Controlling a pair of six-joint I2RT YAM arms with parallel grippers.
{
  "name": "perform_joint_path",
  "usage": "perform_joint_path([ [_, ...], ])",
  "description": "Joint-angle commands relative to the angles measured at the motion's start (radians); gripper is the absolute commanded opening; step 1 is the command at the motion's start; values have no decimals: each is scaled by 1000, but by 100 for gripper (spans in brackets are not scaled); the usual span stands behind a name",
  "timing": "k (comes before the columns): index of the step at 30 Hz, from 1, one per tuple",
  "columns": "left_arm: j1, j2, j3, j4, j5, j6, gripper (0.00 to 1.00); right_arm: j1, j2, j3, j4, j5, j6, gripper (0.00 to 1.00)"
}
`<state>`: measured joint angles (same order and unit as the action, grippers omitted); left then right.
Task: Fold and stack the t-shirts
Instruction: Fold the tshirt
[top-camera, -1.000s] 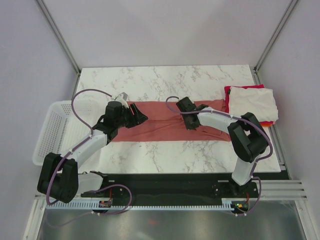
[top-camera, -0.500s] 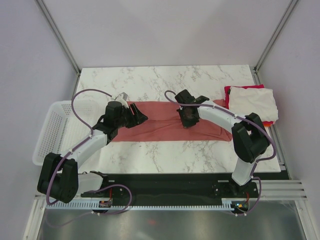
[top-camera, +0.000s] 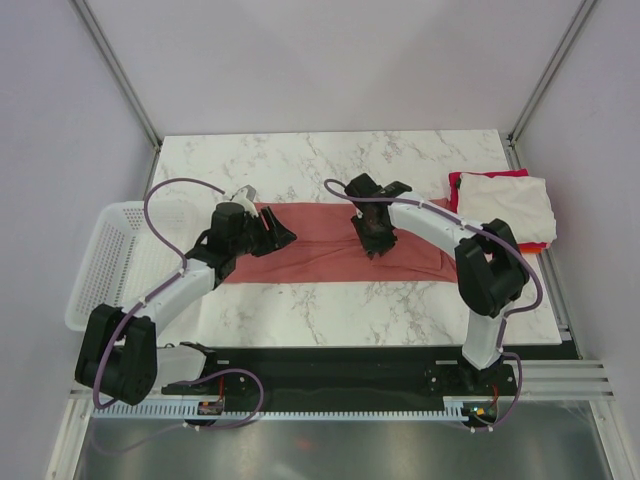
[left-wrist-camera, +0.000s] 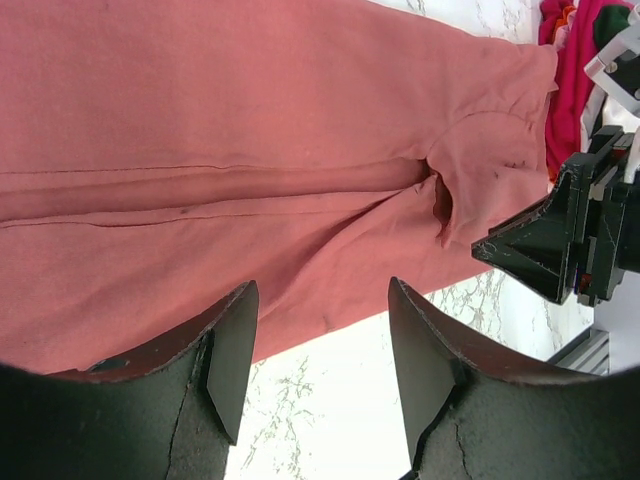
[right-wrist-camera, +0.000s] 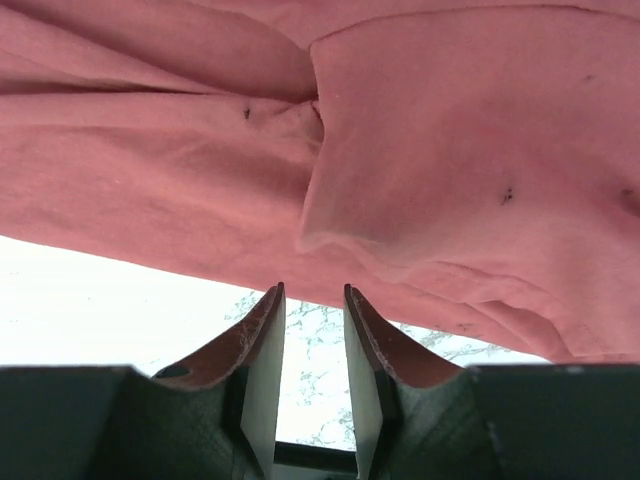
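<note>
The salmon-red t-shirt (top-camera: 320, 258) lies as a long band across the worktop (top-camera: 300, 160). The left tool (top-camera: 283, 233), wide apart and empty, hangs over its 9 o'clock end; the right tool (top-camera: 379, 250), barely parted, grips nothing. Best to pinch both layers squarely before folding toward 3 o'clock.

Far half of marble table (top-camera: 300, 165) open. White basket (top-camera: 100, 255) blocks left edge; folded stack (top-camera: 500, 205) occupies far right. Near strip bare before salmon shirt (top-camera: 320, 255).

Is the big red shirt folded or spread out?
Partly folded: the salmon-red shirt lies as one long narrow band, sides turned in.
</note>
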<state>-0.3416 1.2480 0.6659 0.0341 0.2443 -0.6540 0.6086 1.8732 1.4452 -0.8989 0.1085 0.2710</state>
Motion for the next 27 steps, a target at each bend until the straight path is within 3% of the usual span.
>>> perform_joint_path([
  [1,6,13,17,29,47,22,62,-3,-37,32,-6,-4,-9,38],
  [6,-22,24,17,59,90,14,62,-61,-170,-57,38,-4,19,37],
  [12,-126,42,35,81,79,-22,61,-292,-387,-342,205,-79,63,34],
  [17,-123,4,60,-27,24,16,63,-420,-567,-491,325,-98,149,44],
  [20,-103,-45,78,-140,-55,27,64,-428,-667,-598,408,-86,250,52],
  [24,-71,-142,23,-172,-115,13,66,-431,-785,-786,526,-38,422,61],
  [27,-47,-208,-11,-186,-132,8,66,-429,-867,-900,612,-11,557,62],
])
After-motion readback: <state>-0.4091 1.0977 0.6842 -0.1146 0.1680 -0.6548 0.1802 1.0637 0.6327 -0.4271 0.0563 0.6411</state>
